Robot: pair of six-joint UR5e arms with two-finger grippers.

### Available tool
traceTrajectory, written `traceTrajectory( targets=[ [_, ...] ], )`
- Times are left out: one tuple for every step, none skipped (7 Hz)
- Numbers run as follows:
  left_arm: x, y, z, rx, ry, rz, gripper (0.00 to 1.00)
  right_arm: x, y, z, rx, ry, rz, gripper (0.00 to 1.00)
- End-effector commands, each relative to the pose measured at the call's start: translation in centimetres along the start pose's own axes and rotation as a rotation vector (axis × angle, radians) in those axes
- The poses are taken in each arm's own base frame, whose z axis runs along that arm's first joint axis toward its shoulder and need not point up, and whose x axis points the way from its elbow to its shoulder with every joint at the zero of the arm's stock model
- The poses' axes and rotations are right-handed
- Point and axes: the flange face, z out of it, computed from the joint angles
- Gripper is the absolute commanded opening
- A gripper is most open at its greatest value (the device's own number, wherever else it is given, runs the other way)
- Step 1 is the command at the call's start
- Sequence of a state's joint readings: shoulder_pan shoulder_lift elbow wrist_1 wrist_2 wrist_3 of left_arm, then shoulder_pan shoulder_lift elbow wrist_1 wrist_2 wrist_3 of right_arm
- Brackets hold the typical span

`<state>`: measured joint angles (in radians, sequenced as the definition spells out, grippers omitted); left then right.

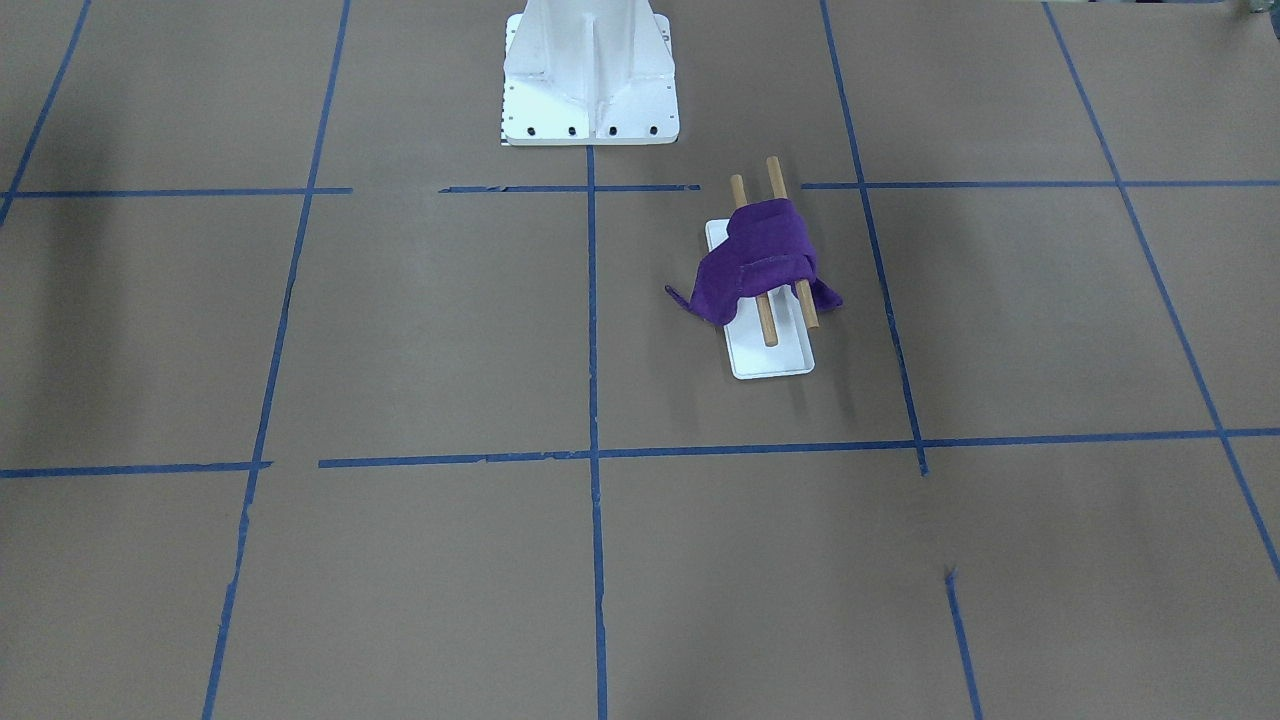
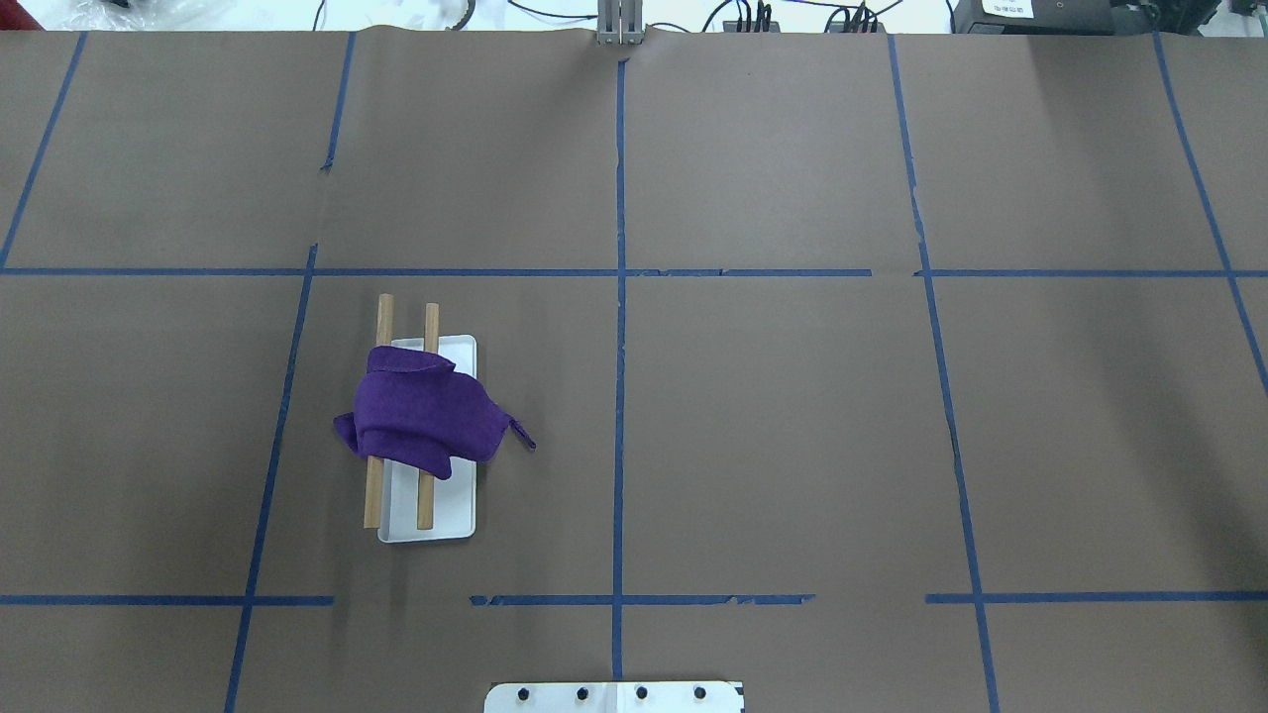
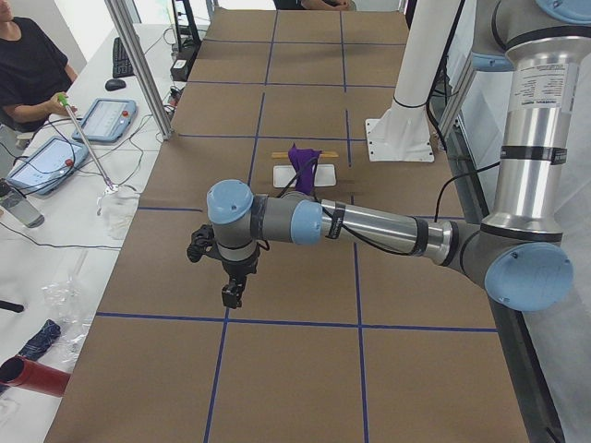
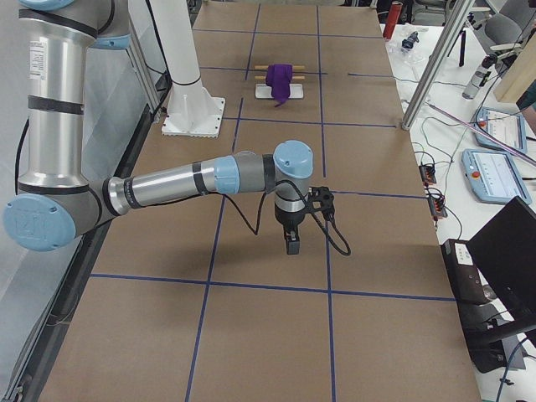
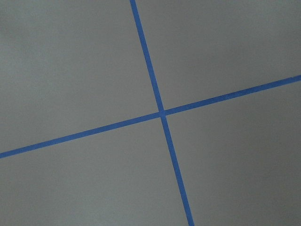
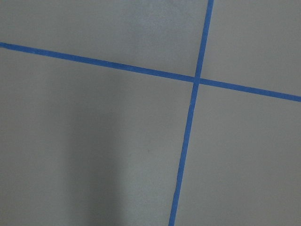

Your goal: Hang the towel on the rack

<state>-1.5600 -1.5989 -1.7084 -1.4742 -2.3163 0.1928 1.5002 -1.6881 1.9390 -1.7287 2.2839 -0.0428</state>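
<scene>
The purple towel [image 1: 760,262] lies bunched over both wooden dowels [image 1: 768,325] of the rack, whose white base [image 1: 770,355] rests on the brown table. Corners of the towel hang down on both sides. In the overhead view the towel [image 2: 426,416] and rack base [image 2: 451,515] sit left of centre. Neither gripper is near them. My left gripper [image 3: 231,295] hangs over the table's left end, far from the towel [image 3: 303,164]. My right gripper [image 4: 291,245] hangs over the right end, far from the towel [image 4: 280,82]. I cannot tell whether either is open or shut.
The white bolted pedestal [image 1: 590,80] stands at the robot's base, close behind the rack. Blue tape lines [image 2: 620,297] grid the table. Metal poles [image 3: 138,65] [image 4: 431,67] stand at the table's far edge. An operator [image 3: 28,69] sits at a side desk.
</scene>
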Motion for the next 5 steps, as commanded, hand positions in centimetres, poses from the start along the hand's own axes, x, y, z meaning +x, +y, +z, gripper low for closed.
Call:
traceTrajectory(
  targets=[
    [0.2,1.5,1.3,-0.002,0.116,-0.025,1.0,1.2,2.0,1.7,-0.037,-0.019,-0.016,1.0],
    [0.2,1.5,1.3,-0.001,0.121,-0.025,1.0,1.1,2.3,1.9,-0.044,-0.049,-0.019,1.0],
    [0.2,1.5,1.4,-0.005,0.121,-0.028,1.0,2.1,4.1,3.2,-0.069,-0.059,0.008,1.0],
    [0.3,1.5,1.2,-0.001,0.12,-0.032,1.0,2.0,4.1,3.2,-0.067,-0.063,0.008,1.0],
    [0.3,1.5,1.2,-0.001,0.12,-0.033,1.0,2.1,4.1,3.3,-0.069,-0.062,0.007,1.0]
  ],
)
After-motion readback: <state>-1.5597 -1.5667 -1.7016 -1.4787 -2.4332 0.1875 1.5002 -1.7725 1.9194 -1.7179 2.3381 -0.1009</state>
